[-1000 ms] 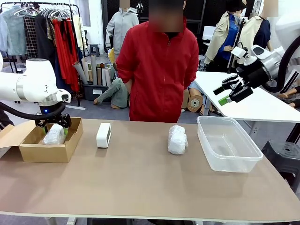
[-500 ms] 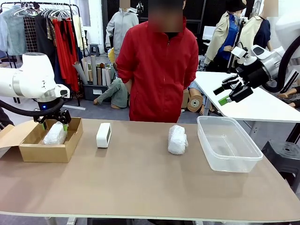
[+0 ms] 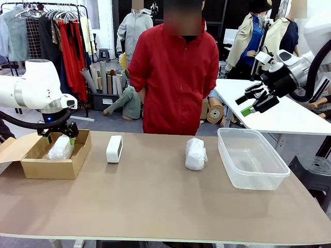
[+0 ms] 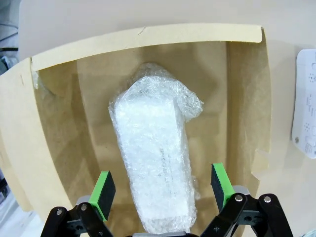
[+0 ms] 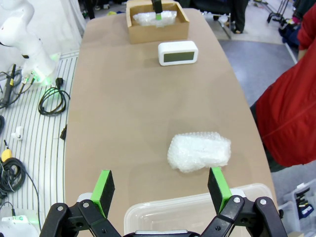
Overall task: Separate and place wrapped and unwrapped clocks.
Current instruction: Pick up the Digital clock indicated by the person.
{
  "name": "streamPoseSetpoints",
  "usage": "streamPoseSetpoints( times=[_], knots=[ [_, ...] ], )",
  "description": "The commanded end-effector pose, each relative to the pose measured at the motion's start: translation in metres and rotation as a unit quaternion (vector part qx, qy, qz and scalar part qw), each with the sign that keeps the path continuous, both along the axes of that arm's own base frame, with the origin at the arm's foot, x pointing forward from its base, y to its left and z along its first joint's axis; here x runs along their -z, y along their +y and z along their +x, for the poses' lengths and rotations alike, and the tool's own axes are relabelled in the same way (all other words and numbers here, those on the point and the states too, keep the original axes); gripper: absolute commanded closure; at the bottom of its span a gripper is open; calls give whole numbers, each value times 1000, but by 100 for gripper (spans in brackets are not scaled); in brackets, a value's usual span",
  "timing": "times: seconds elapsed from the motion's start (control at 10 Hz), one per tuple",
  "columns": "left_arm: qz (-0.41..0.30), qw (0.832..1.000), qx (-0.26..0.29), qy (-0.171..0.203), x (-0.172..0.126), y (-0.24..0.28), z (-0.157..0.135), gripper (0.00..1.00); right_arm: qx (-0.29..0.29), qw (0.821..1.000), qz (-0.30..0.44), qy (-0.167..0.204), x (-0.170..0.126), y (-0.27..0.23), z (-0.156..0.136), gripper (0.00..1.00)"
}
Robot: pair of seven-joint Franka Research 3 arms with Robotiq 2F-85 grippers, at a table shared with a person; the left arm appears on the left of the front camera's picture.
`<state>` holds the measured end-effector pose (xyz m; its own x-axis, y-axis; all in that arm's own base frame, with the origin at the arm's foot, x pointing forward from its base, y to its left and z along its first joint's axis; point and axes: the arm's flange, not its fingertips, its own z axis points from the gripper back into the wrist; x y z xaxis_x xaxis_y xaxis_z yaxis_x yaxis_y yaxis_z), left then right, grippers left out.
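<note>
One bubble-wrapped clock (image 3: 59,148) (image 4: 154,168) lies in the brown cardboard box (image 3: 32,166) (image 4: 244,113) at the table's left. My left gripper (image 3: 58,137) (image 4: 161,193) hovers open just above it, its green pads on either side and clear of the wrap. The bare white clock (image 3: 114,149) (image 5: 177,53) stands on the table right of the box. A second wrapped clock (image 3: 195,153) (image 5: 199,151) lies mid-table. My right gripper (image 3: 247,103) (image 5: 160,189) hangs open and empty, high above the clear tub (image 3: 273,175) (image 5: 197,205).
A person in a red jacket (image 3: 176,72) stands at the far edge, hands out of sight. The clear tub at the right holds nothing. A white side table (image 3: 289,116) stands behind it.
My left gripper has risen from around the wrapped clock in the box, leaving it lying there. The right arm has stayed still.
</note>
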<state>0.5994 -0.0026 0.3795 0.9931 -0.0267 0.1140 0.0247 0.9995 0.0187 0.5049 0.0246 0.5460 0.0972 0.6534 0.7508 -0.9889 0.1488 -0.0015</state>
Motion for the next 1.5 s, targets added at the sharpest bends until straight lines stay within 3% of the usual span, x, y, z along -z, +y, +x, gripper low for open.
streamPoseSetpoints(
  times=[0.0,0.3,0.6,0.8,0.9,1.0,1.1,1.3,1.4],
  knots=[
    [0,1000,-1,-3,-2,1,1,0,-1,1000,1,-2,-1,1,0,0],
    [0,1000,0,-1,-1,0,1,0,-1,1000,1,-2,-1,1,0,0],
    [-17,996,84,-1,-40,-10,-17,0,-1,1000,1,-2,-1,1,0,0],
    [-39,980,195,-7,-70,-19,-35,0,-1,1000,1,-2,-1,1,0,0],
    [-44,966,255,-16,-84,-26,-44,0,-1,1000,1,-2,-1,1,0,0],
    [-55,941,332,-35,-100,-32,-50,0,-1,1000,1,-2,-1,1,0,0],
    [-75,901,423,-61,-110,-39,-57,0,-1,1000,1,-2,-1,1,0,0],
    [-106,843,516,-108,-122,-39,-63,0,-1,1000,1,-2,-1,1,0,0],
    [-113,806,564,-137,-128,-37,-64,0,-1,1000,1,-2,-1,1,0,0]
  ],
)
